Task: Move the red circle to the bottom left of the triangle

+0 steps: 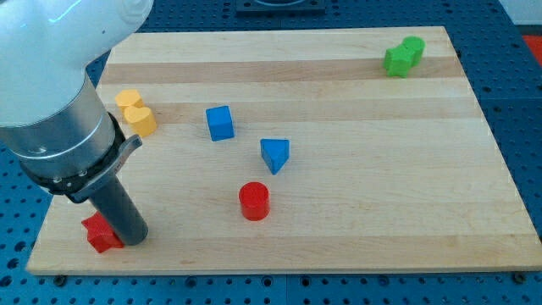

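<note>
The red circle (254,202), a short red cylinder, stands on the wooden board just below and a little left of the blue triangle (274,155). My tip (133,238) rests on the board at the view's lower left, far to the left of the red circle. It stands right beside a second red block (101,233), whose shape is partly hidden by the rod.
A blue cube (219,123) lies up and left of the triangle. A yellow heart-like block (136,113) sits near the board's left edge. A green block (403,57) sits at the top right corner. The arm's large body (59,93) covers the upper left.
</note>
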Robot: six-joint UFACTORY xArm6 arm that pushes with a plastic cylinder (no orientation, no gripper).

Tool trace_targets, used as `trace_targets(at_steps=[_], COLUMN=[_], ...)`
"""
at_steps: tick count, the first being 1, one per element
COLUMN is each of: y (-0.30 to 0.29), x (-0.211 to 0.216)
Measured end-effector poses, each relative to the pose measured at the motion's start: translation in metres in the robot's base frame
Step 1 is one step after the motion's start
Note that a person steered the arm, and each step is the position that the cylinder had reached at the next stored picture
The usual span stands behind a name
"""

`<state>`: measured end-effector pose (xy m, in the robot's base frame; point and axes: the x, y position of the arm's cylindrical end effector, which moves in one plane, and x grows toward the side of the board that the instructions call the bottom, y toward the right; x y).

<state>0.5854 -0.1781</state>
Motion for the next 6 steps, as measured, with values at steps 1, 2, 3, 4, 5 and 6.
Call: trace_targets(at_steps=[1,2,3,4,5,6], y=[0.107,0.177,0.178,0.160,0.148,0.145], x=[0.001,0.001,-0.004,-0.027,-0.030,-0.041])
